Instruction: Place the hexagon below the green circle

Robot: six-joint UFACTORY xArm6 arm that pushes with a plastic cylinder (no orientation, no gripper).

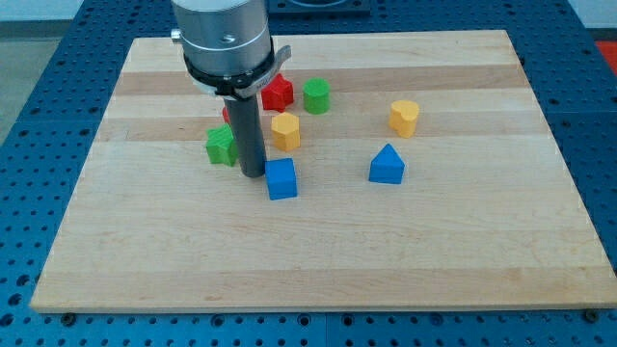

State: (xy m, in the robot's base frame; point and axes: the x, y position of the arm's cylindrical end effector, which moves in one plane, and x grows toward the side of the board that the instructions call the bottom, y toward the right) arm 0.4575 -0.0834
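Observation:
The yellow hexagon (pixel 285 130) sits near the board's middle, just below and left of the green circle (pixel 315 95). My tip (pixel 254 174) rests on the board below and to the left of the hexagon, a small gap away. The tip is between the green star (pixel 223 146) on its left and the blue cube (pixel 281 178) on its right, almost touching the cube. The rod and arm head hide part of the board above the tip.
A red star (pixel 278 93) lies left of the green circle. A red block (pixel 228 114) is mostly hidden behind the rod. Another yellow block (pixel 404 117) and a blue triangle (pixel 387 165) lie to the right on the wooden board (pixel 463 251).

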